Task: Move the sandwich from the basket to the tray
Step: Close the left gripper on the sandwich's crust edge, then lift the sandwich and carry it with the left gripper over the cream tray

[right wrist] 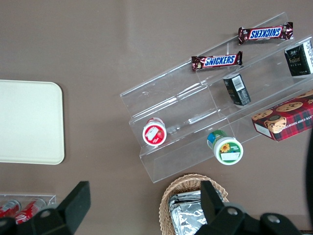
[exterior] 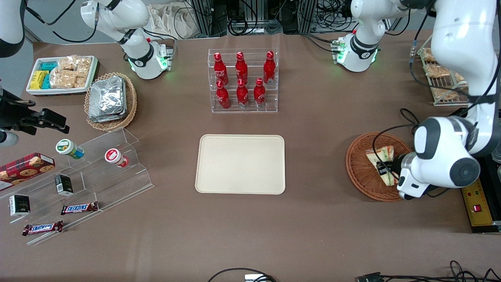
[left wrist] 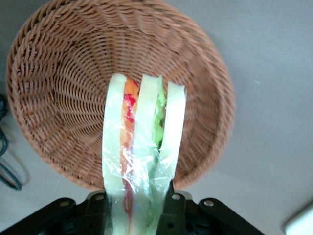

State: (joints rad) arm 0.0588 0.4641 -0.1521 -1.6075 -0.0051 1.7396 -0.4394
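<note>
The clear-wrapped sandwich [exterior: 385, 153] [left wrist: 142, 142], white bread with orange and green filling, is pinched between the fingers of my left gripper [exterior: 385, 168] [left wrist: 137, 203]. The gripper is shut on it and holds it over the orange-brown wicker basket [exterior: 360, 164] [left wrist: 58, 73]. In the left wrist view the basket's bottom shows bare beneath the sandwich. The cream tray [exterior: 240, 164] [right wrist: 29, 122] lies flat at mid-table, toward the parked arm from the basket, with nothing on it.
A clear rack of red bottles [exterior: 243, 80] stands farther from the front camera than the tray. A wire rack of packs [exterior: 442, 78] and a yellow box [exterior: 479, 203] flank the basket. A foil-pack basket [exterior: 111, 100], snack tray [exterior: 62, 74] and acrylic shelf [exterior: 90, 168] lie toward the parked arm's end.
</note>
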